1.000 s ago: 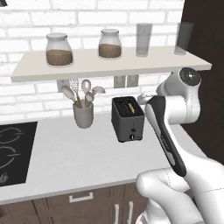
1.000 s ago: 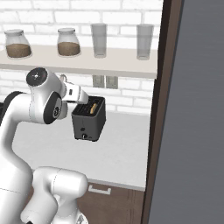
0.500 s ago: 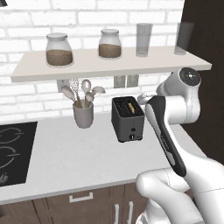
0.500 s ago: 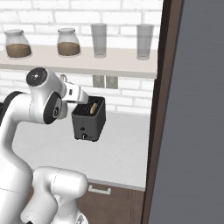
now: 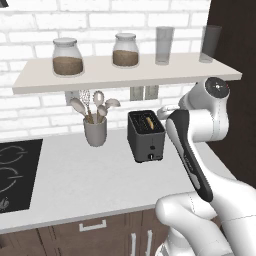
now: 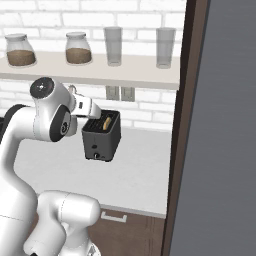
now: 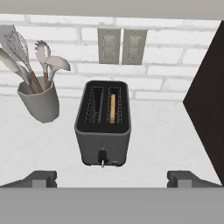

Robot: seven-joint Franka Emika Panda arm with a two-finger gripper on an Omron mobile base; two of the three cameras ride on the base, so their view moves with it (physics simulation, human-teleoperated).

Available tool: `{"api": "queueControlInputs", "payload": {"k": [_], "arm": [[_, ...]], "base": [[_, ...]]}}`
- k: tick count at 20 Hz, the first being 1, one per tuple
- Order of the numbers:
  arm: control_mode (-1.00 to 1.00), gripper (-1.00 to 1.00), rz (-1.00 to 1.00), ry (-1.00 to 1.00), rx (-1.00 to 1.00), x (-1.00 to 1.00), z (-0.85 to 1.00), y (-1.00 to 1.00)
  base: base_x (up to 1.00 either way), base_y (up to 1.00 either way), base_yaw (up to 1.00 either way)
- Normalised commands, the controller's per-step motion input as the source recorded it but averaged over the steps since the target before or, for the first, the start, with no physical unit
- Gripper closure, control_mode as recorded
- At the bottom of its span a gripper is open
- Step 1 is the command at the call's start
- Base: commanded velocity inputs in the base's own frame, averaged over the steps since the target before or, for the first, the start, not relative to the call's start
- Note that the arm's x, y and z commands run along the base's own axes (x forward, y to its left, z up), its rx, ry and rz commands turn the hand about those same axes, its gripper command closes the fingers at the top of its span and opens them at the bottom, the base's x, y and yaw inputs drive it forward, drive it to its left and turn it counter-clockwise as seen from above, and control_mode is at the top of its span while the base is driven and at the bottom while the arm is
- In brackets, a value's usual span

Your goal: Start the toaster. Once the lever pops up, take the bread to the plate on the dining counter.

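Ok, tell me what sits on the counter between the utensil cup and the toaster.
Nothing: in the hand view the stretch of white counter between the utensil cup and the toaster is bare. The left base view shows the same gap.

Toaster (image 7: 103, 131) matt dark metal, perhaps; bread (image 7: 113, 108) dry tan; countertop (image 7: 166, 135) smooth white.
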Motion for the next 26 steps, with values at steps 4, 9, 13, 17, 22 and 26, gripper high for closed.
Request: {"api": "queueControlInputs", "payload": {"k": [4, 9, 13, 17, 22, 26], "arm": [[-1.0, -1.0, 0.0, 0.0, 0.0, 0.0, 0.0, 0.0], [-1.0, -1.0, 0.0, 0.0, 0.0, 0.0, 0.0, 0.0], [-1.0, -1.0, 0.0, 0.0, 0.0, 0.0, 0.0, 0.0], [-1.0, -1.0, 0.0, 0.0, 0.0, 0.0, 0.0, 0.0], [-1.0, -1.0, 0.0, 0.0, 0.0, 0.0, 0.0, 0.0], [-1.0, -1.0, 0.0, 0.0, 0.0, 0.0, 0.0, 0.0]], "base": [[0.0, 0.0, 0.0], [0.0, 0.0, 0.0], [0.0, 0.0, 0.0], [0.0, 0.0, 0.0], [0.0, 0.0, 0.0], [0.0, 0.0, 0.0]]}}
